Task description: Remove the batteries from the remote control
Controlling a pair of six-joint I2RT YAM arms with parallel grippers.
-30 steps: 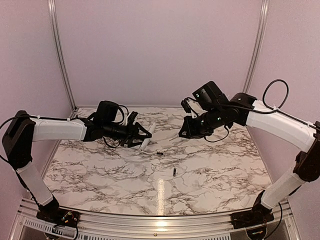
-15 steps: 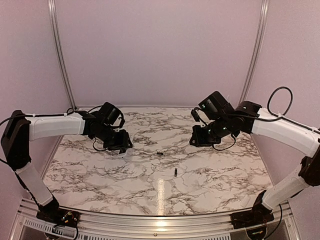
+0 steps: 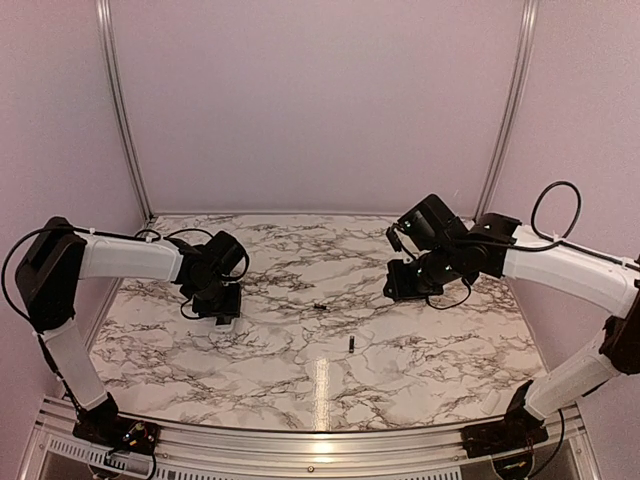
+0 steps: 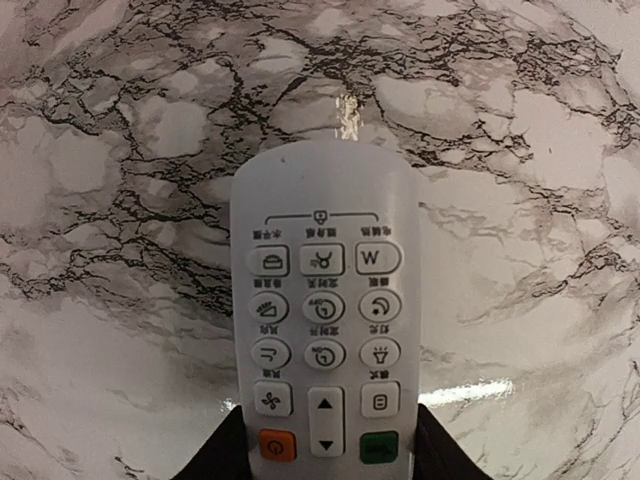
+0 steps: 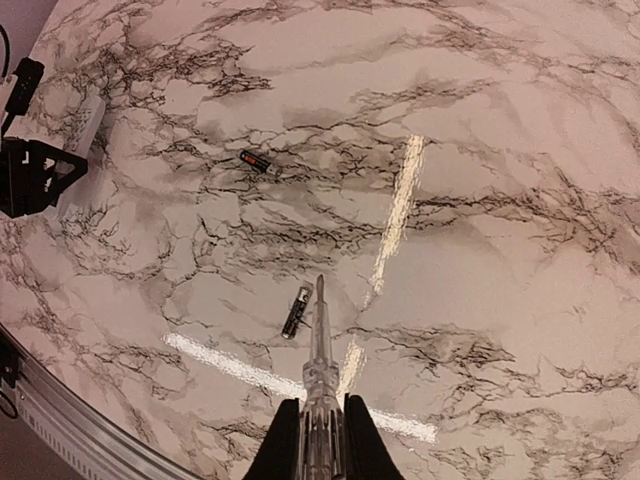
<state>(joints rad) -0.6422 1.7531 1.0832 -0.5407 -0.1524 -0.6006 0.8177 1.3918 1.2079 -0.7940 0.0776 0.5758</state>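
The remote control [image 4: 325, 300], a slim white bar, lies buttons-up between the fingers of my left gripper [image 4: 325, 462], which is shut on its orange-and-green-button end. In the top view this gripper [image 3: 222, 306] is low over the left side of the marble table. Two batteries lie loose on the table, one [image 3: 320, 306] near the middle and one [image 3: 351, 344] nearer the front. My right gripper [image 5: 320, 402] is shut on a long thin grey stick [image 5: 320, 330], whose tip hovers beside the nearer battery [image 5: 296, 311]. The other battery [image 5: 258, 160] lies farther off.
The marble table [image 3: 430, 350] is bounded by a metal rail [image 3: 300, 440] at the front and by pink walls behind and at both sides. In the right wrist view my left gripper [image 5: 35, 172] shows at the far left edge.
My left arm has swung the remote from a raised spot near the middle down and to the left, close to the table. The right arm has drawn back a little to the right.
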